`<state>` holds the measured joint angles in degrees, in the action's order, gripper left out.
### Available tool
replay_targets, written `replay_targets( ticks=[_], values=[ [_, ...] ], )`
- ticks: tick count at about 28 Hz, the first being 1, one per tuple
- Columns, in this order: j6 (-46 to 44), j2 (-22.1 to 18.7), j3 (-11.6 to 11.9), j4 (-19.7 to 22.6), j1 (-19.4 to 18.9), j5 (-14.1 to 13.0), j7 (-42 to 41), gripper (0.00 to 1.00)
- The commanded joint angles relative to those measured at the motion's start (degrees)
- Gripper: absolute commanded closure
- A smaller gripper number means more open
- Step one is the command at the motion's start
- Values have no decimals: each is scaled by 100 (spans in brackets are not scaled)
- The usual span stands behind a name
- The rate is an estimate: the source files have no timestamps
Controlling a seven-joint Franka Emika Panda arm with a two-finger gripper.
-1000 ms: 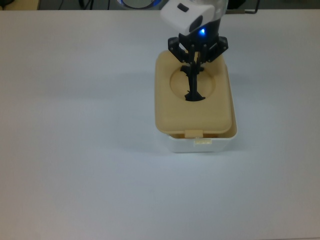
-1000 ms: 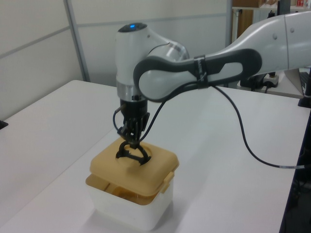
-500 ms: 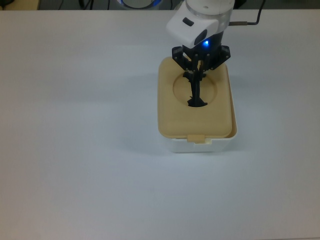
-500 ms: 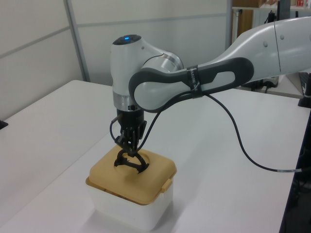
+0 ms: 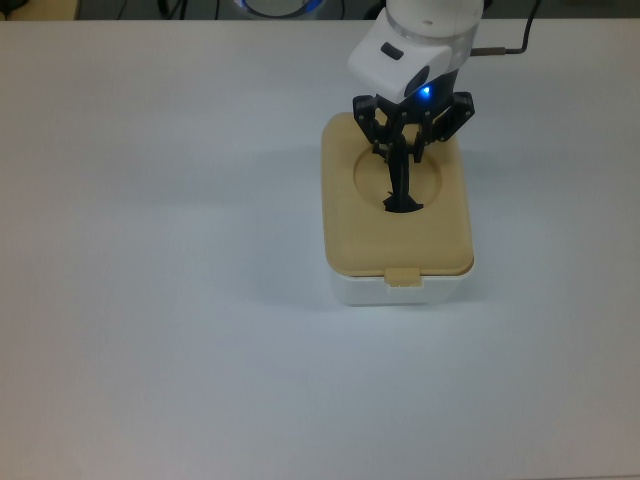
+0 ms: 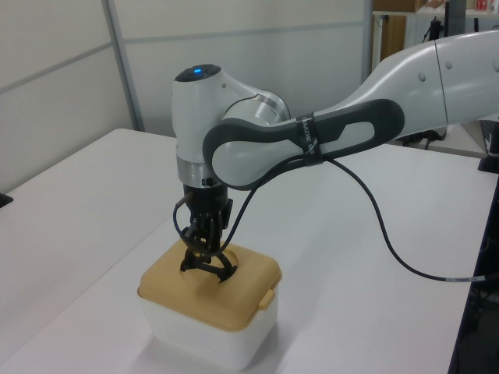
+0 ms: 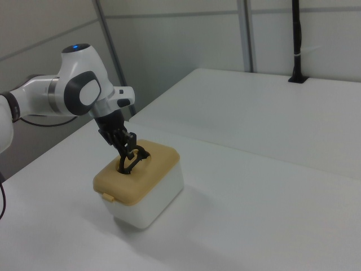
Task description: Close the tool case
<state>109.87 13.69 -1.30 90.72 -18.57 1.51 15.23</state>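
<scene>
Comparing with one second ago: the tan lid (image 5: 398, 215) then sat skewed and raised over the white box (image 5: 400, 289), with a gap showing along its front edge; now it lies flat and square on the box, edges aligned on all visible sides. The small latch tab (image 5: 404, 277) hangs over the front wall, well away from the fingers. Judgement: the tool case looks closed or nearly so; whether the latch has caught cannot be told.

Arm pose: the wrist is vertical over the case, forearm reaching in from the left view's right. The gripper (image 6: 204, 253) has come down with the lid and points straight down, fingers opening at the black handle (image 5: 401, 185), which stands up out of the round recess (image 5: 397, 177) directly beneath them. The case sits on the white table (image 5: 150, 250), under the fingertips.
</scene>
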Motion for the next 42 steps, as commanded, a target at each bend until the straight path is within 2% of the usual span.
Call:
replay_targets(
  ticks=[1,9,14,20,21,27,36,42],
  values=[
    [131,2,60,25,-85,245,155,0],
    [70,-120,139,7,-50,245,147,0],
    [-105,-437,192,7,143,254,50,0],
    [-1177,-955,192,16,661,236,-1065,0],
    [-1370,-1069,192,16,844,219,-1223,0],
    [-1722,-1500,192,86,1363,201,-1312,0],
    [-1855,-1720,192,262,1927,210,-1549,0],
    [-1864,-1712,183,280,1954,175,-1673,0]
  ],
)
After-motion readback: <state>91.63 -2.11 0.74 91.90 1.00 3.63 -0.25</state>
